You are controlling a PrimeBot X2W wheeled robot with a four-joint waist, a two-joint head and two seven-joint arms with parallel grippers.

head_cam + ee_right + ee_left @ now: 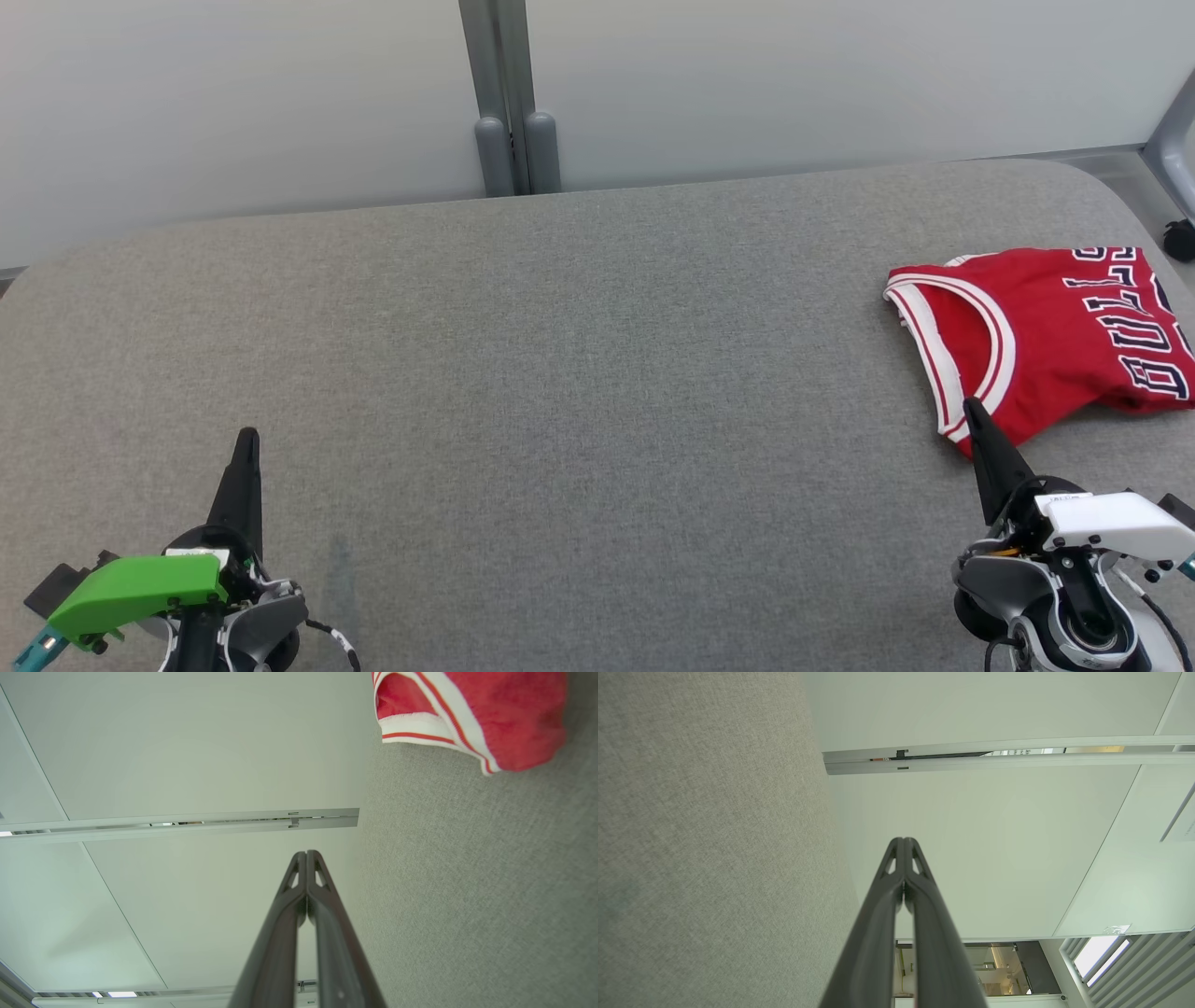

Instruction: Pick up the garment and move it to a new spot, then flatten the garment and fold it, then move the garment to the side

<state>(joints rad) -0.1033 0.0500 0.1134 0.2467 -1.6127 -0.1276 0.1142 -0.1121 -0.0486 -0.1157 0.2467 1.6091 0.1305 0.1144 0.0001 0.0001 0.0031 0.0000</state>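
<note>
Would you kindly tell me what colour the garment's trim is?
White with thin red stripes on the red garment, clearest in the head view.

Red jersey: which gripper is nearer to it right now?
Right. The right gripper, shut, points at the near corner of the red jersey; the left gripper, also shut, sits far off toward the left side of the grey surface.

Grey fabric-covered tabletop (560,373), rounded far corners. Pale frosted wall panels (233,93) behind, joined at a grey metal post (504,84). Slatted window (1101,956), daylit, in left wrist view. Lighting even, soft.
</note>
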